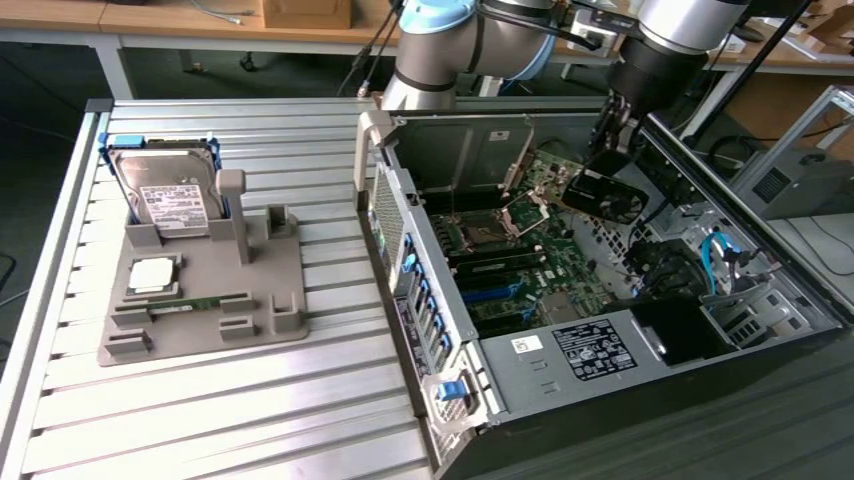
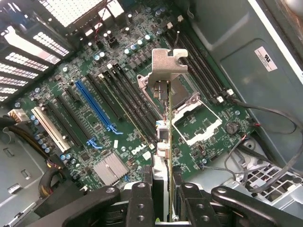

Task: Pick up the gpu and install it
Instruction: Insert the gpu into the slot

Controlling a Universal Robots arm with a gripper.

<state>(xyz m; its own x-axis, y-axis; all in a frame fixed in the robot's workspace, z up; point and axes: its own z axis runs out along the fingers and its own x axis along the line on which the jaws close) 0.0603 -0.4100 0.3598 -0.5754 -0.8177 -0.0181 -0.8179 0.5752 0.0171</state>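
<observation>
Holding one gpu, clenched between my jaws, inside the open computer case and above its motherboard.

- Progress: pickup is done. Seating is not yet done; as far as I can judge, the card touches no slot.
- Position: it hangs edge-down in my grip, over the strip between the long black slots and the CPU socket. The blue slot lies off to one side, apart from it.
- Appearance: black face in the exterior view. From my wrist it is edge-on, a thin greenish line ending in a silver bracket with a bent, notched tab.
- Elsewhere: a hard drive stands upright in a grey fixture on the slatted counter.
</observation>
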